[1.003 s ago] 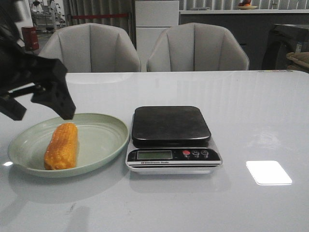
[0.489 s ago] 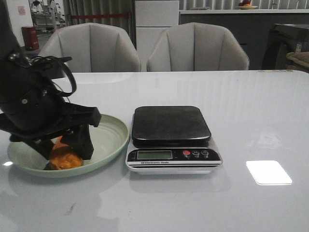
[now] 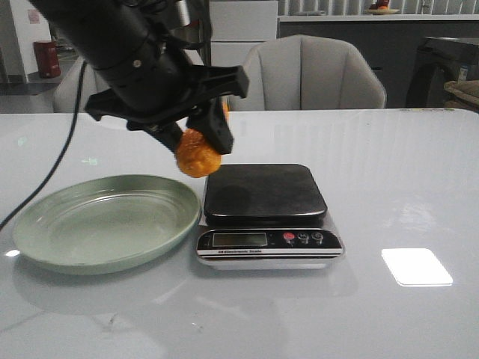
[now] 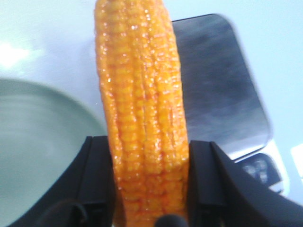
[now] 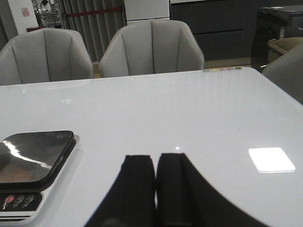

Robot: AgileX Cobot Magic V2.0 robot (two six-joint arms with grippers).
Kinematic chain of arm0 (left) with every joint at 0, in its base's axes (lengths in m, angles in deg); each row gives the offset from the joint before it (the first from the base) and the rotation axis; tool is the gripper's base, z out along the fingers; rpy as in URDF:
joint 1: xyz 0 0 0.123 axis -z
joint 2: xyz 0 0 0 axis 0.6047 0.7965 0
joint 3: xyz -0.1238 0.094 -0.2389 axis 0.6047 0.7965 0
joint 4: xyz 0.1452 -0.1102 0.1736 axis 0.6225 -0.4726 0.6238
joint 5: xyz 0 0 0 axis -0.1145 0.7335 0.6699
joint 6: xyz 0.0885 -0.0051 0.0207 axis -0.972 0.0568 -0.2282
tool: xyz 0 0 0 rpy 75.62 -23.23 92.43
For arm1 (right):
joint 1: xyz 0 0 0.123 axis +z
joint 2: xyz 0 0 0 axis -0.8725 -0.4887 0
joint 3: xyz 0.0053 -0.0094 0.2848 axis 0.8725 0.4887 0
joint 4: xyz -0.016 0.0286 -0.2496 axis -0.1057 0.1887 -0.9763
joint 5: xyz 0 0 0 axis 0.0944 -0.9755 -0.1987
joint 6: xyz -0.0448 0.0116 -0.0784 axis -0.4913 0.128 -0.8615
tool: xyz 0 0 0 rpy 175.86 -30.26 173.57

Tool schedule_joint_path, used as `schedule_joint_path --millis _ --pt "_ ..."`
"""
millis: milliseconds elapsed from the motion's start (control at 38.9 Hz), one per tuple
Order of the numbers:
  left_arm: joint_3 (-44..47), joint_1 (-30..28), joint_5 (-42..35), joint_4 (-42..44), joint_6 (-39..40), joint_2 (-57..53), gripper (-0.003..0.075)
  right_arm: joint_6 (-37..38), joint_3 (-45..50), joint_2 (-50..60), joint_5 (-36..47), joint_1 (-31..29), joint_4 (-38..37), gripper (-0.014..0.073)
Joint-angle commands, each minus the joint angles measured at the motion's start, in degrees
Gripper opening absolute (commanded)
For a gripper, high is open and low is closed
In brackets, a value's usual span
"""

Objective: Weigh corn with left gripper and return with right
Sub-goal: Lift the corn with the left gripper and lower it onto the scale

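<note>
I have the corn (image 3: 197, 153) clamped between the fingers of the left gripper (image 3: 196, 140), lifted clear of the green plate (image 3: 45, 224) and hanging near the left rear corner of the scale (image 3: 263, 193); my right gripper (image 5: 155, 174) stays well above the white table (image 3: 397, 172), fingers part open on nothing

The glossy white table (image 3: 389, 172) carries two things side by side — a green plate (image 3: 105, 222) and a kitchen scale (image 3: 266, 213).
</note>
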Motion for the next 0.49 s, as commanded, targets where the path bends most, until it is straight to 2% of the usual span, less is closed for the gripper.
schedule_joint_path --millis 0,154,309,360,463 --pt "-3.71 1.82 -1.98 -2.53 0.27 -0.71 0.0140 -0.56 0.61 1.08 4.73 -0.36 -0.68 0.0176" --pt "-6.35 3.63 -2.10 -4.55 0.27 2.81 0.0250 -0.56 0.61 1.08 4.73 -0.36 -0.68 0.0176" --pt "-8.25 4.43 -1.86 -6.06 0.40 5.96 0.0488 -0.56 0.61 1.08 4.73 -0.36 -0.68 0.0176" --pt "-8.23 4.38 -1.99 -7.23 0.40 6.31 0.0540 -0.56 0.61 1.08 4.73 -0.36 -0.68 0.0176" --pt "-8.23 4.38 -1.99 -7.33 0.40 5.57 0.0556 -0.56 0.61 1.08 4.73 -0.36 -0.68 0.0176"
